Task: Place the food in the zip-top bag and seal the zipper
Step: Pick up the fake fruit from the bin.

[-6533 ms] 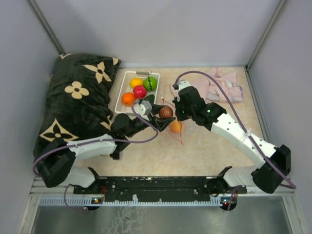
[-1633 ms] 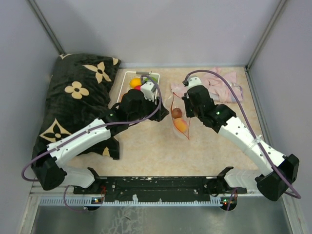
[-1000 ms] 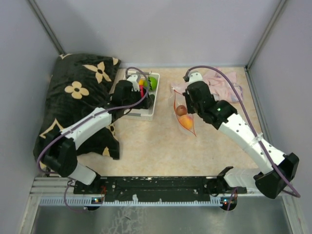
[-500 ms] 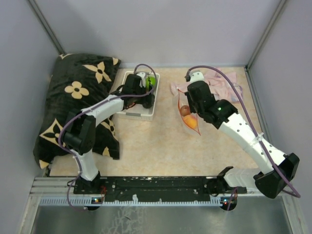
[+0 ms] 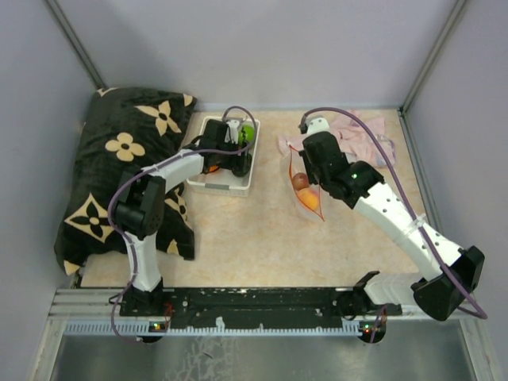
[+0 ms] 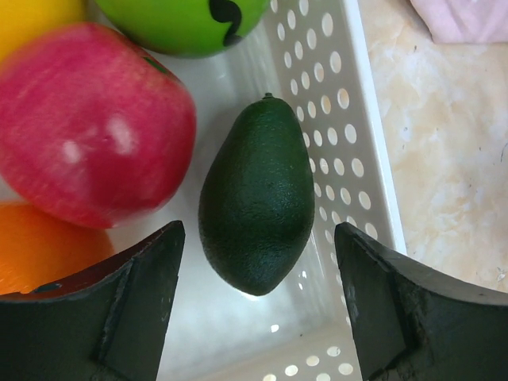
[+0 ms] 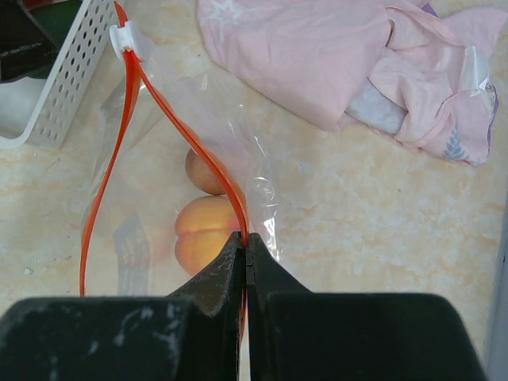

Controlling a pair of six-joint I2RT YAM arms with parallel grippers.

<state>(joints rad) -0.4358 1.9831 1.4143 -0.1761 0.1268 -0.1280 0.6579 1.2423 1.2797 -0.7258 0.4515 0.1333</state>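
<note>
Beige desk (image 5: 262, 238), grey walls. Left tool (image 6: 258, 238) spread wide over dark green avocado (image 6: 255, 206) in white basket (image 6: 349, 119), beside red apple (image 6: 95, 135). Right tool (image 7: 244, 248) clenched on red zipper (image 7: 103, 182) of clear bag (image 7: 151, 214); peach (image 7: 208, 238), brown fruit (image 7: 202, 175) inside.

- Smooth dark green plastic avocado toy (image 6: 255, 198), finely grained, with only a dull sheen.
- Glossy red plastic apple toy (image 6: 87, 127), soft highlights on the skin; equally shiny bright green round plastic toy (image 6: 182, 20).
- Hard white plastic basket with round perforations (image 6: 341, 135), smooth and semi-gloss.
- Thin clear crinkled plastic zip-top bag (image 7: 135, 238), shiny film, edged with a red-orange plastic zipper strip (image 7: 99, 198).
- Soft matt pink cloth (image 7: 317, 55), wrinkled.
- Beige marbled tabletop (image 7: 357, 214), smooth, slightly polished.
- Plush black blanket with beige flower print (image 5: 119, 159), fuzzy.
- Matt black plastic on the left gripper (image 6: 255, 238) and right gripper (image 7: 244, 246), lightly scuffed.
</note>
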